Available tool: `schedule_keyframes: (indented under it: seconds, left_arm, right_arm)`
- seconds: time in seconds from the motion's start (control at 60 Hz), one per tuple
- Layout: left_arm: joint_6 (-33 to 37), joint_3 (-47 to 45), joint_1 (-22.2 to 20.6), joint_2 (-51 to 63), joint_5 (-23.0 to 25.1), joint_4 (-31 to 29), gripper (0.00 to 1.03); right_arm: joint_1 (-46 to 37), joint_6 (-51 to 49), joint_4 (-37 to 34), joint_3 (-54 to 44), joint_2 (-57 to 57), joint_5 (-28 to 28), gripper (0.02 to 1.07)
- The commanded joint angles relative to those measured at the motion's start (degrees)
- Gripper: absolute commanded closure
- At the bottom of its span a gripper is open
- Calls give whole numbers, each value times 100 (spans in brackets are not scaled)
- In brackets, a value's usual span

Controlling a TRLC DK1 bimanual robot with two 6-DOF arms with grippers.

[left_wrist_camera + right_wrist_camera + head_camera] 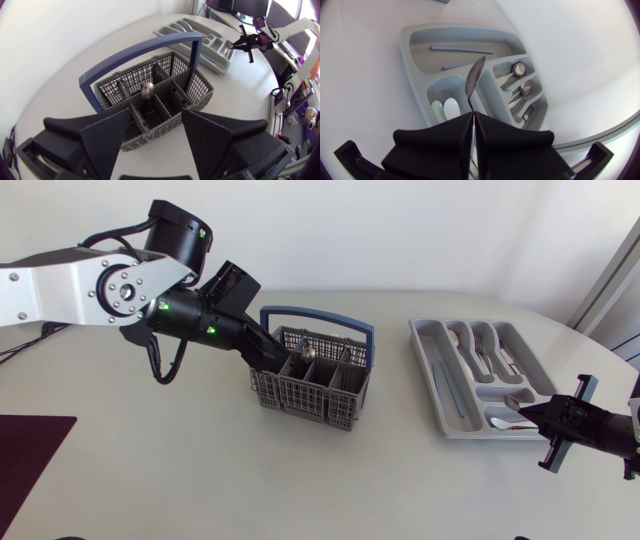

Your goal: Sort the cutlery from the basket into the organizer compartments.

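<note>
**A:** Now, nearest entry first. What is the left arm's black wedge-fingered gripper [156, 117] doing?

**B:** It is hanging spread wide and holding nothing, just short of the grey mesh plastic cutlery basket [199, 91]. One steel spoon is standing bowl-up in a middle cell, under the basket's arched blue carrying handle [140, 50].

**A:** And how should that pick go?

**B:** I am judging that the fingers should be straddling the steel spoon, coming in clear of the blue arch and the cell dividers. They should be closing high on the spoon and lifting straight up.

**A:** And farther off?

**B:** The grey moulded plastic organizer tray [406, 50] is lying well apart from the basket. The right arm's black gripper [471, 125] is hovering at its end and pinching a slim steel spoon [475, 75] by the stem, with the bowl pointing out over the compartments. It should be lowering well into a spoon compartment before letting go, so that nothing bounces.

**A:** Counts, please.

**B:**
- Two grippers, one basket and one organizer are showing.
- One piece is showing in the basket, but the cell bottoms are hidden.
- One spoon is being held.
- In the tray, two long thin dark pieces [462, 49] are lying in the long compartment.
- Two pale rounded bowls [445, 107] are lying in the small compartment.
- Spoons and forks are filling the three narrow slots, but I cannot tell the exact number.
</note>
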Motion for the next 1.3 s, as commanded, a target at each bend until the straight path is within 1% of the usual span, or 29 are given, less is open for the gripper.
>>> schedule_keyframes:
  seconds: [0.0, 0.05, 0.133, 0.217, 0.35, 0.433, 0.467, 0.6, 0.683, 0.7, 0.733, 0.783, 0.817, 0.95, 1.0, 1.1, 1.167, 1.233, 1.283]
  left_arm:
    - [168, -157, 94, 89, -14, 66, 33]
    - [185, -183, 120, 89, -14, 66, 33]
    - [220, -227, 164, 80, -14, 66, 33]
    - [264, -271, 217, 80, -14, 75, 33]
    - [326, -307, 296, 80, -14, 110, 33]
    - [352, -324, 366, 89, -14, 137, 33]
    - [370, -333, 384, 106, -14, 137, 33]
    - [458, -377, 472, 142, -14, 137, 33]
    - [493, -394, 516, 133, -23, 137, 33]
    - [510, -412, 542, 133, -14, 137, 33]
    - [528, -421, 551, 133, -23, 137, 33]
    - [572, -438, 577, 133, -23, 137, 33]
    - [598, -447, 586, 133, -40, 137, 33]
    - [730, -526, 692, 142, -102, 198, 34]
    - [757, -597, 718, 142, -146, 286, 34]
    - [836, -684, 780, 177, -190, 356, 34]
    - [915, -746, 832, 203, -242, 374, 35]
    - [968, -825, 876, 238, -383, 567, 36]
    - [1003, -860, 1026, 344, -471, 752, 36]
  right_arm:
    - [-44, -248, 291, 35, 280, 94, 101]
    - [-44, -336, 396, 9, 385, 191, 101]
    - [-17, -459, 871, -132, 578, 384, 101]
    - [44, -520, 1196, -220, 728, 569, 101]
    - [123, -679, 1337, -317, 868, 841, 100]
    - [150, -705, 1495, -431, 886, 877, 84]
    - [150, -723, 1495, -457, 886, 885, 75]
    - [141, -705, 1486, -484, 833, 903, 50]
    - [132, -652, 1460, -545, 622, 903, 37]
    - [123, -582, 1433, -572, 473, 894, 30]
    - [123, -520, 1407, -589, 324, 894, 22]
    - [132, -389, 1284, -598, 69, 894, 18]
    - [141, -283, 1126, -580, -142, 877, 18]
    - [352, 209, -157, -519, -1294, 639, 17]
    - [554, 385, -764, -484, -1733, 569, 17]
    - [1204, 956, -1537, -528, -2445, 569, 17]
    - [1785, 1404, -1968, -545, -2823, 578, 17]
    - [2365, 1879, -2249, -554, -3122, 622, 17]
    - [2857, 2310, -2346, -545, -3254, 710, 17]
